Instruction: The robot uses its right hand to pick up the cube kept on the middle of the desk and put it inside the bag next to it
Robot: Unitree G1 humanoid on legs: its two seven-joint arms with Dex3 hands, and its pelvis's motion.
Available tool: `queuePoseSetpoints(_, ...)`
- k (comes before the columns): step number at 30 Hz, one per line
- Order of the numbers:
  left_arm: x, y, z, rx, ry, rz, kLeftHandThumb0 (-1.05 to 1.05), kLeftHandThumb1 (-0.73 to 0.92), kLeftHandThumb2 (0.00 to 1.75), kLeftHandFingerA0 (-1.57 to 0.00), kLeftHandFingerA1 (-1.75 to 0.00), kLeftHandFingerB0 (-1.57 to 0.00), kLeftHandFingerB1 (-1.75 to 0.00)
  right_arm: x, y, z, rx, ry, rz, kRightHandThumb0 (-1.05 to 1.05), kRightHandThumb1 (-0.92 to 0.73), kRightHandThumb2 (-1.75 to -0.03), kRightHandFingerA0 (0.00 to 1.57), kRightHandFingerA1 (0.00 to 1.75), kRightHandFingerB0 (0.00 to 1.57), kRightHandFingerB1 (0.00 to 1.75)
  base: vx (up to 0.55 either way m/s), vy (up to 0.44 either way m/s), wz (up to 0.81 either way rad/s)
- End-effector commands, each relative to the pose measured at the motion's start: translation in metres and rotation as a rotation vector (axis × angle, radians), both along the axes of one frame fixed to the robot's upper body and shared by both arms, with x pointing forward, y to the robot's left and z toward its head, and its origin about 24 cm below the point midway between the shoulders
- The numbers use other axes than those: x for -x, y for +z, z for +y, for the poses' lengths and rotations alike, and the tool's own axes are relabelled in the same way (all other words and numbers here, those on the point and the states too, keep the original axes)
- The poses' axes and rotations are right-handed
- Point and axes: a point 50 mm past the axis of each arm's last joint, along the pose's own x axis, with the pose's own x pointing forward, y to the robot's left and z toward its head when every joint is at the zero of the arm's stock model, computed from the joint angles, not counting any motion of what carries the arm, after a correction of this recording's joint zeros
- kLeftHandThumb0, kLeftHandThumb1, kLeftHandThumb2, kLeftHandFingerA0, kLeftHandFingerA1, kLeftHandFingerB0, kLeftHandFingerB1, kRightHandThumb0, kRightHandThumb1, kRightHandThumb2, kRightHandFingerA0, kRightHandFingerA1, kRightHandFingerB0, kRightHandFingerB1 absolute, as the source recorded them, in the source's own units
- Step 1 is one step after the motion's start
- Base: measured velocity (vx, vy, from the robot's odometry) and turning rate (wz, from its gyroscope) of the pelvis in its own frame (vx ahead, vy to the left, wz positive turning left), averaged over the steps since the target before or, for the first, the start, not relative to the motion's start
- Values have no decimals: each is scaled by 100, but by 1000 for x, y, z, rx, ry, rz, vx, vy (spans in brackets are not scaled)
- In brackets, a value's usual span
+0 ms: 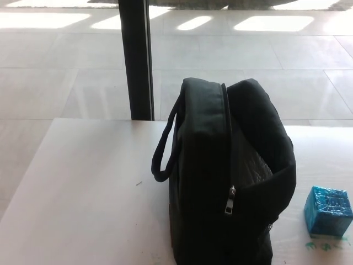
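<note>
Since neither hand is seen in the head view, their fingers' state cannot be told, and the pick-up is judged not yet begun. One blue cube (327, 211) is seen on the white desk (83, 187), just beside the right of one black bag (226, 182), apart from it. The cube is best taken squarely by its sides, then lifted over the bag's open top, where the unzipped flap sags.

The bag (220, 176) stood on the desk (83, 187). The cube (327, 211) sat on the desk beside it. No hand showed.
</note>
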Motion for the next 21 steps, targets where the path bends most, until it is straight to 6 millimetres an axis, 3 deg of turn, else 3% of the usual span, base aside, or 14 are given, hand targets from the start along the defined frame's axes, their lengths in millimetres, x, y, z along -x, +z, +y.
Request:
queuePoseSetpoints(1,1,7,8,132,38,-90,-105,54,87,-39,-148,-30,-143,0,18,-16,-47,-43,-90,-70,-79,-64,25,44,22,31,0,0,0)
queuePoseSetpoints(2,1,7,8,132,38,-89,-105,54,89,-39,-149,-31,-144,-1,27,-19,-26,-57,-108,-71,-80,-64,27,46,21,33,0,0,0)
queuePoseSetpoints(3,1,7,8,139,40,-93,-105,54,87,-39,-150,-32,-142,-2,31,-20,-24,-66,-124,-72,-63,-97,26,56,13,45,0,0,0)
queuePoseSetpoints(5,0,8,8,152,50,-100,-105,53,87,-40,-150,-32,-142,-13,48,-27,-22,-116,-220,-70,-63,-97,26,59,12,45,0,0,0)
queuePoseSetpoints(6,0,8,8,151,51,-98,-105,54,86,-40,-149,-31,-141,-16,54,-30,-20,-129,-244,-67,-79,-64,29,54,20,33,0,0,0)
queuePoseSetpoints(7,1,8,9,150,50,-96,-105,53,86,-41,-150,-32,-141,-20,60,-33,-11,-145,-267,-70,-64,-96,25,58,13,45,0,0,0)
queuePoseSetpoints(12,1,9,10,144,47,-101,-105,53,86,-40,-149,-36,-143,-45,94,-47,22,-195,-386,-70,-64,-95,20,53,10,42,0,0,0)
queuePoseSetpoints(14,0,9,10,145,45,-102,-105,53,86,-40,-149,-35,-143,-55,112,-48,29,-182,-450,-72,-62,-94,16,53,12,44,0,0,0)
queuePoseSetpoints(15,0,9,10,145,53,-100,-105,53,88,-42,-150,-31,-144,-71,132,-52,62,-182,-520,-73,-62,-93,16,53,13,44,0,0,0)
queuePoseSetpoints(16,1,9,10,144,48,-101,-105,54,88,-41,-150,-30,-144,-77,139,-53,61,-189,-546,-71,-77,-63,19,46,19,34,0,0,0)
queuePoseSetpoints(17,1,9,10,144,46,-101,-105,54,88,-41,-150,-30,-144,-80,143,-54,61,-192,-557,-71,-77,-63,19,46,19,34,0,0,0)
queuePoseSetpoints(18,1,9,10,144,46,-101,-105,56,85,-40,-149,-30,-140,-92,158,-55,73,-168,-610,-74,-62,-93,16,51,12,44,0,0,0)
queuePoseSetpoints(21,4,7,11,150,52,-99,-105,55,85,-40,-149,-30,-140,-105,173,-56,57,-134,-670,-74,-62,-92,13,48,8,41,0,0,0)
